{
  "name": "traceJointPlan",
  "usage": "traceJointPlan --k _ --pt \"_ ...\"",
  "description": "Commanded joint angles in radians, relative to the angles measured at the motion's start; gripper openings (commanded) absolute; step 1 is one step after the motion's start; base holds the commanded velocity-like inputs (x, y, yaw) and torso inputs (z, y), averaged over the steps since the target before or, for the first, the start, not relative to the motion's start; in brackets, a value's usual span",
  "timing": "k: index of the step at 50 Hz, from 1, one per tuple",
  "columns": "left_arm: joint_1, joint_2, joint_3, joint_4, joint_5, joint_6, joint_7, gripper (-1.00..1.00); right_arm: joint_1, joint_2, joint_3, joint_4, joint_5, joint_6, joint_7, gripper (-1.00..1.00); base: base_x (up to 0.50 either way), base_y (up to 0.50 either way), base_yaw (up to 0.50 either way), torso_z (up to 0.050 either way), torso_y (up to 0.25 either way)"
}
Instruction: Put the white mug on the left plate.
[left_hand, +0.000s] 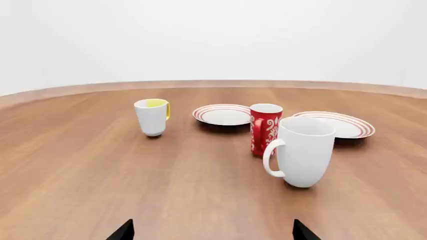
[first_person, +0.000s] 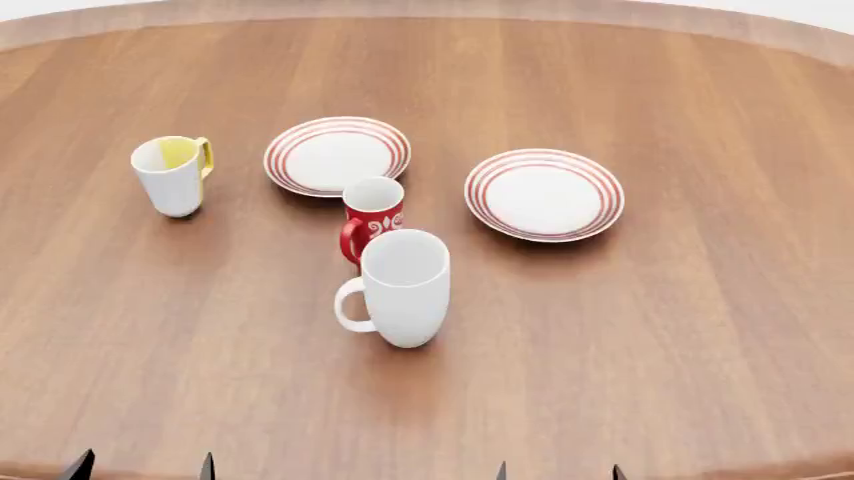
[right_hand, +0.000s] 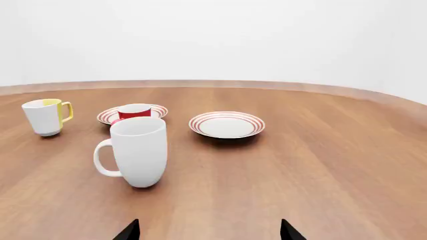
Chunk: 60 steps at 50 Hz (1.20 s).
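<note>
The white mug (first_person: 403, 288) (left_hand: 304, 151) (right_hand: 137, 151) stands upright on the wooden table, handle to its left in the head view. Behind it and a little left lies the left plate (first_person: 336, 155) (left_hand: 222, 114) (right_hand: 107, 115), white with red rings and nothing on it. Both grippers sit back at the table's near edge, well short of the mug. My left gripper (first_person: 140, 467) (left_hand: 212, 231) is open, fingertips wide apart, nothing between them. My right gripper (first_person: 558, 470) (right_hand: 209, 230) is open too, and likewise holds nothing.
A red mug with white swirls (first_person: 372, 218) (left_hand: 265, 129) stands between the white mug and the left plate, close to both. A white mug with yellow inside (first_person: 172, 175) (left_hand: 153, 116) (right_hand: 45, 116) is at far left. A second ringed plate (first_person: 543, 194) (left_hand: 341, 124) (right_hand: 227, 124) lies at right.
</note>
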Motion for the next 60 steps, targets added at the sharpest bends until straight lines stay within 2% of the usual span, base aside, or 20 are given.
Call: traceJointPlan --k 1,8,13,15,18,19,20,27,29,31,35,52,60 --pt "0.001 -0.018 0.022 0.001 -0.011 -0.017 -0.015 1.0 0.001 0.016 -0.025 0.001 0.007 0.008 0.022 1.0 0.0 0.0 0.0 0.0 0.0" --pt "-0.05 -0.024 0.022 -0.025 -0.031 -0.035 -0.045 1.0 0.001 0.029 -0.03 -0.039 0.026 0.034 0.039 1.0 0.0 0.0 0.0 0.0 0.0" --pt "-0.055 -0.041 0.029 -0.056 -0.031 0.027 -0.078 1.0 -0.004 0.044 -0.037 -0.07 0.042 0.038 0.057 1.0 0.0 0.0 0.0 0.0 0.0" --pt "-0.04 -0.053 0.023 0.068 -0.042 -0.053 -0.087 1.0 -0.008 0.05 -0.04 -0.113 0.042 0.055 0.067 1.0 0.0 0.0 0.0 0.0 0.0" --pt "-0.024 -0.068 0.017 0.138 -0.05 -0.042 -0.093 1.0 -0.019 0.059 -0.043 -0.209 0.039 0.084 0.084 1.0 0.0 0.0 0.0 0.0 0.0" --pt "-0.017 -0.073 0.013 0.199 -0.055 -0.079 -0.098 1.0 -0.024 0.062 -0.046 -0.242 0.037 0.099 0.088 1.0 0.0 0.0 0.0 0.0 0.0" --pt "-0.009 -0.081 0.002 0.285 -0.066 -0.125 -0.102 1.0 -0.031 0.066 -0.046 -0.316 0.033 0.121 0.094 1.0 0.0 0.0 0.0 0.0 0.0" --pt "0.01 -0.1 -0.021 0.514 -0.116 -0.238 -0.12 1.0 -0.049 0.089 -0.063 -0.652 0.002 0.268 0.126 1.0 0.0 0.0 0.0 0.0 0.0" --pt "0.016 -0.105 -0.026 0.567 -0.13 -0.26 -0.124 1.0 -0.048 0.096 -0.071 -0.725 -0.008 0.309 0.13 1.0 0.0 0.0 0.0 0.0 0.0" --pt "0.036 -0.105 -0.025 0.537 -0.125 -0.194 -0.122 1.0 -0.047 0.1 -0.076 -0.763 -0.013 0.332 0.133 1.0 0.0 0.0 0.0 0.0 0.0" --pt "0.04 -0.114 -0.034 0.591 -0.144 -0.212 -0.131 1.0 -0.04 0.109 -0.092 -0.843 -0.032 0.385 0.141 1.0 0.0 0.0 0.0 0.0 0.0" --pt "0.057 -0.139 -0.021 0.663 -0.174 -0.233 -0.15 1.0 -0.028 0.122 -0.112 -0.839 -0.025 0.401 0.171 1.0 0.0 0.0 0.0 0.0 0.0" --pt "0.063 -0.149 -0.016 0.678 -0.186 -0.24 -0.157 1.0 -0.03 0.132 -0.119 -0.84 -0.017 0.388 0.179 1.0 0.44 0.0 0.0 0.0 0.0"
